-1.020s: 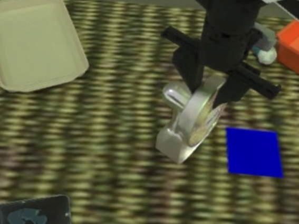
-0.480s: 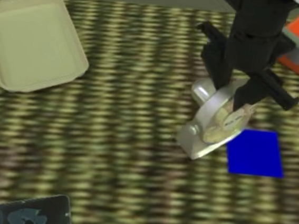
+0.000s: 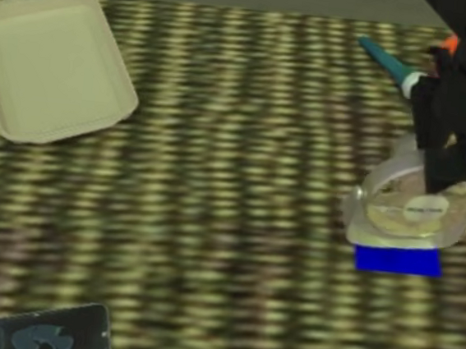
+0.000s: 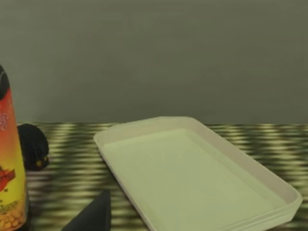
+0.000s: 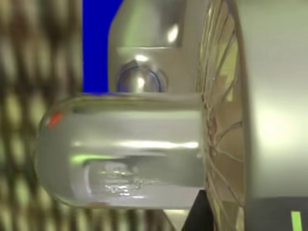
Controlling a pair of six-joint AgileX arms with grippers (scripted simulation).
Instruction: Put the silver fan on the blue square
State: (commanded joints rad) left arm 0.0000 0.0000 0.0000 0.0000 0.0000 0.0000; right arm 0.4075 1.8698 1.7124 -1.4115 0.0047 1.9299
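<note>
While the right hand (image 3: 452, 175) holds the silver fan (image 3: 407, 212) by its head, the fan hangs over the far part of the blue square (image 3: 398, 260); left arm is parked at the near left.

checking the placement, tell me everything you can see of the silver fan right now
The silver fan is shiny grey metal as it looks, with a round head, a yellowish wire-patterned face, a rounded motor cylinder behind the head and a blocky base. In the top view it is at the table's right, its face turned up toward the camera, covering most of the blue square. The right tool is shut on its head.
</note>
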